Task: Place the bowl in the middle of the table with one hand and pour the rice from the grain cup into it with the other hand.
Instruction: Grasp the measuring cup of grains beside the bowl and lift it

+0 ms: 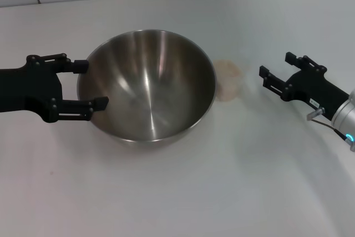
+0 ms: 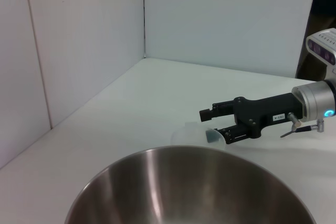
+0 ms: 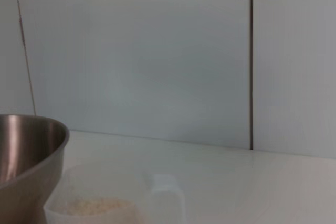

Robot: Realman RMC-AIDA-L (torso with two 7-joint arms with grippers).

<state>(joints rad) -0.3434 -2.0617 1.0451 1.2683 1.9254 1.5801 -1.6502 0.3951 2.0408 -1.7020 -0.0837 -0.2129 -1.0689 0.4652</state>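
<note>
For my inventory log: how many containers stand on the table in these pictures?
2. The bowl stands mid-table, at the left gripper. The grain cup with rice stands beside the bowl, between it and the right gripper. None else is visible.

This looks like a robot test cell in a lab: a bare white bench (image 1: 183, 192) boxed in by plain white panel walls (image 2: 79, 51) (seams show at upper left and along the top of the frame).
</note>
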